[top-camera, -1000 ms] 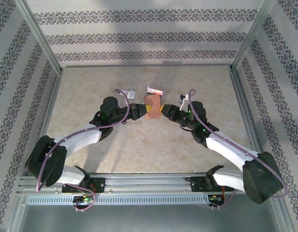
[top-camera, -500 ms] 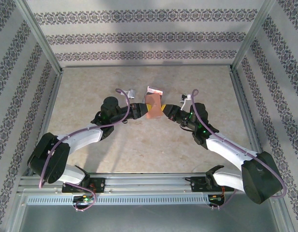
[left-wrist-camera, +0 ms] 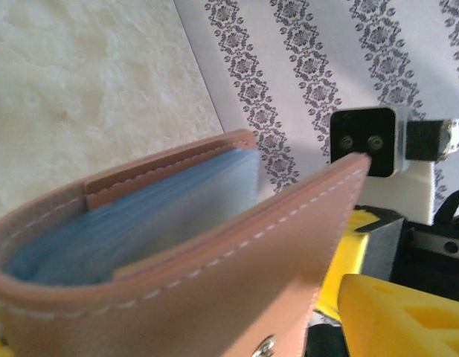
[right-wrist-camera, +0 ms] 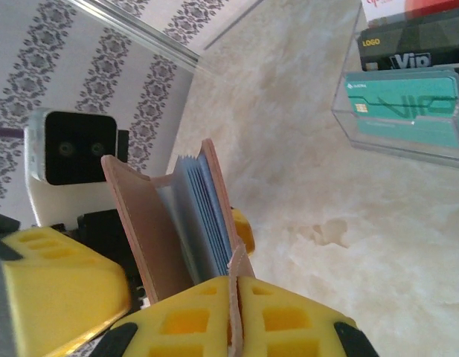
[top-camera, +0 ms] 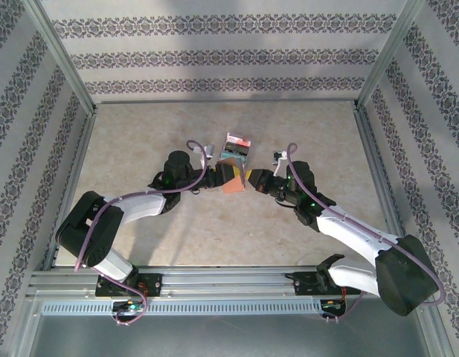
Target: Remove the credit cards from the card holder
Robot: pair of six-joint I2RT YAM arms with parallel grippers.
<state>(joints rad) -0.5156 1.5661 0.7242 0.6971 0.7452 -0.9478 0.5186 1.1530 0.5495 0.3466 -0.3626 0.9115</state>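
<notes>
The brown card holder (top-camera: 233, 183) hangs above the table between both grippers. My left gripper (top-camera: 216, 175) is opening around it from the left; one yellow finger (right-wrist-camera: 50, 286) sits against its outer cover. My right gripper (right-wrist-camera: 233, 288) is shut on the thin brown tab at its edge. The card holder (right-wrist-camera: 158, 230) stands open in a narrow V, showing blue-grey pocket sleeves (right-wrist-camera: 207, 216). I cannot make out any cards inside them. In the left wrist view the holder's stitched cover (left-wrist-camera: 214, 268) is very close, with a metal snap at the bottom.
A clear plastic stand (top-camera: 237, 143) just behind the holder carries a teal card (right-wrist-camera: 404, 104) and a black VIP card (right-wrist-camera: 408, 48). My left gripper's pale camera mount shows left of it. Metal frame posts and patterned walls ring the table.
The left arm has come down a little and its wrist turned. The card holder has dropped a little and tilted, its covers parted. The right gripper has closed on the tab.
</notes>
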